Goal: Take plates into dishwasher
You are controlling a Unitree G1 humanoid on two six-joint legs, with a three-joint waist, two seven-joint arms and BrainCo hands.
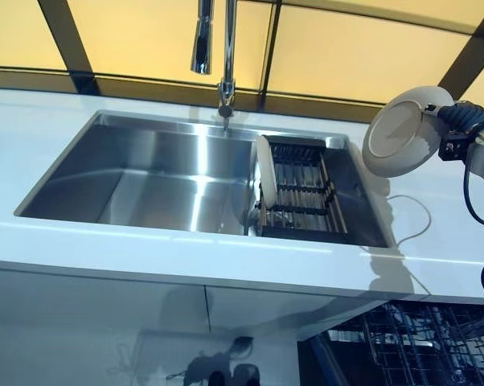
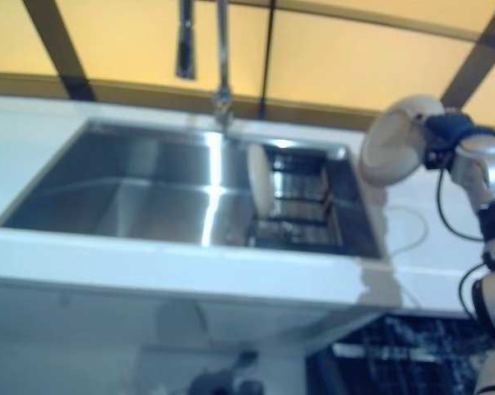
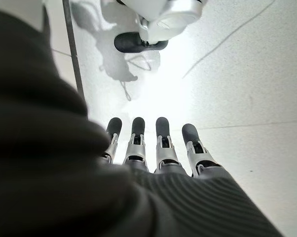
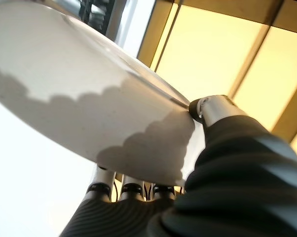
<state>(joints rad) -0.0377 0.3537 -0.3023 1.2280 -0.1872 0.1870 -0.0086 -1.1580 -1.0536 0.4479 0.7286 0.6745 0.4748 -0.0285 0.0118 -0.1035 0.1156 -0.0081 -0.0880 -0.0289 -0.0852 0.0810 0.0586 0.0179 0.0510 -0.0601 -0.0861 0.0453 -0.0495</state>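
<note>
My right hand (image 1: 457, 119) holds a white plate (image 1: 399, 133) in the air above the white counter, to the right of the sink. In the right wrist view the plate (image 4: 79, 98) is pinched between the thumb (image 4: 207, 106) on top and the fingers (image 4: 133, 190) underneath. A second white plate (image 1: 266, 170) stands on edge in the dark dish rack (image 1: 302, 193) in the sink's right part. The dishwasher's wire basket (image 1: 423, 342) shows open at the lower right, below the counter. My left hand (image 3: 158, 148) shows only in its wrist view, fingers straight and empty, over the floor.
The steel sink (image 1: 145, 173) fills the middle of the counter (image 1: 186, 249), with a tall tap (image 1: 224, 56) behind it. The thin shadow of my arm's cable (image 1: 415, 217) lies on the counter right of the sink. White cabinet fronts (image 1: 105, 322) stand below.
</note>
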